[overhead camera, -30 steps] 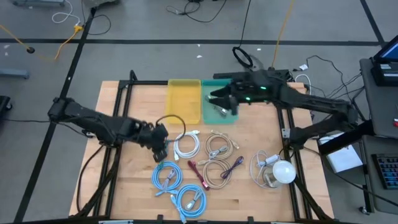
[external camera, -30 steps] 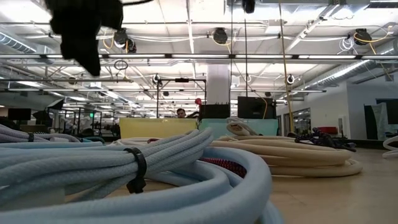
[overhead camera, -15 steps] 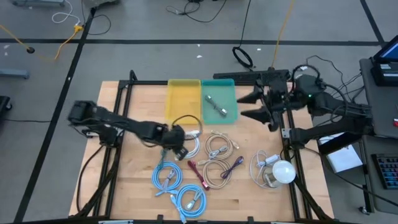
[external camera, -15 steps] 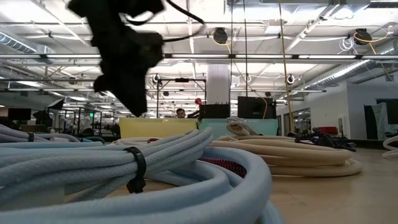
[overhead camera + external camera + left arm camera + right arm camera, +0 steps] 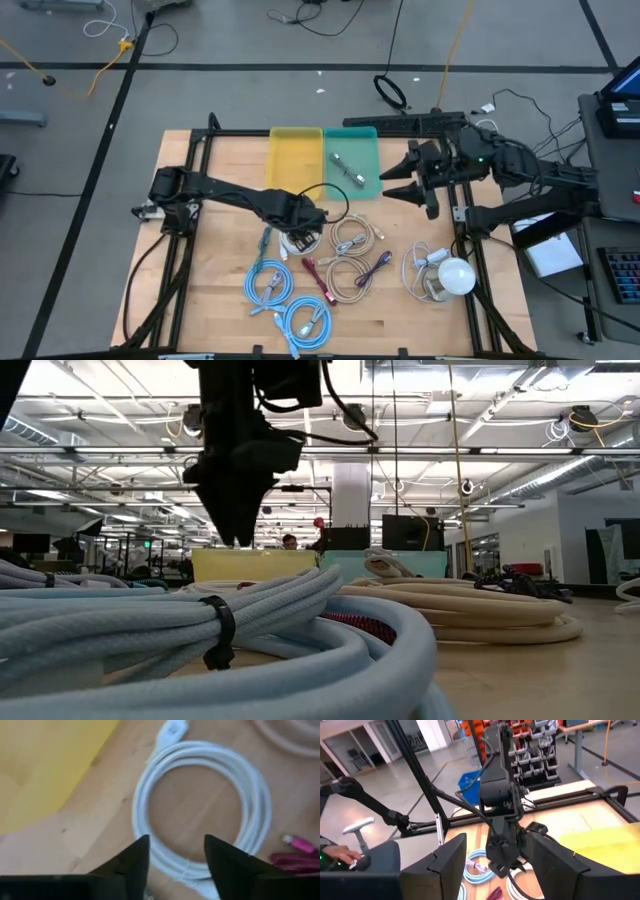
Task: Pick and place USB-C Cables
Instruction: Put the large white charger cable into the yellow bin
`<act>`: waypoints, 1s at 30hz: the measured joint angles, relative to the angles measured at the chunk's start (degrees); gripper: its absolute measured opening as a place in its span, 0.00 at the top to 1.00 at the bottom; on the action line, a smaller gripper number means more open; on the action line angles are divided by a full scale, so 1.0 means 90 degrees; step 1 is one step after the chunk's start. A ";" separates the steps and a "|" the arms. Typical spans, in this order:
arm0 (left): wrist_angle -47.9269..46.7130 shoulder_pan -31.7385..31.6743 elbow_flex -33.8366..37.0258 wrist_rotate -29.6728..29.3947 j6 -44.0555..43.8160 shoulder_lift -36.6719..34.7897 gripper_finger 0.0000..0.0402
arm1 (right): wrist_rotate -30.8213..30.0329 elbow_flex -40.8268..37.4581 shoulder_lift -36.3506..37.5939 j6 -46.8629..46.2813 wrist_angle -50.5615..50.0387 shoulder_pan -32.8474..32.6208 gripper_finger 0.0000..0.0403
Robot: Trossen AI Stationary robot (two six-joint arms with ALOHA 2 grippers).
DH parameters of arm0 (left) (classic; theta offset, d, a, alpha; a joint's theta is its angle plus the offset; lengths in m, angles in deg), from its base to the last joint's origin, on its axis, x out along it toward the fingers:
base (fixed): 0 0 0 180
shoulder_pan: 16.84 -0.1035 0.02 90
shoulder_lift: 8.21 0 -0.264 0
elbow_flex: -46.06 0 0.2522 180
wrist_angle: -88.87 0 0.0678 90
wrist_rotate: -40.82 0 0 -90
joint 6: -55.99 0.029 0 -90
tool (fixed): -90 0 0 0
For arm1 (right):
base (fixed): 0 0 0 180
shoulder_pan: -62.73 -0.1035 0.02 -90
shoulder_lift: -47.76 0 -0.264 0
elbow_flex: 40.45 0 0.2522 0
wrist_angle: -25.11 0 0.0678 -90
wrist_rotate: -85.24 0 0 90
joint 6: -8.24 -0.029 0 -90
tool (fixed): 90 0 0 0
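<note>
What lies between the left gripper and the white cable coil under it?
Nothing: in the left wrist view, the open left gripper hangs over the white coil, with nothing in between.

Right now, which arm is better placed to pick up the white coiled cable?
Left. The left gripper hangs open directly over the white cable, fingers straddling its rim. The right gripper sits off by the teal tray, away from the coils.

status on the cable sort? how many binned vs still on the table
Done: one short cable lies in the teal bin; the yellow bin looks empty. In hand: left gripper, open, over the white coil. Left: blue, beige and short cables on the table. Right gripper waits open beside the teal bin.
</note>
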 joint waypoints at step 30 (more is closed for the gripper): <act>-0.0779 0.0191 0.0107 0.0630 -0.1001 0.0704 0.91 | -0.0183 -0.0002 -0.0103 -0.0195 -0.0170 -0.0377 0.51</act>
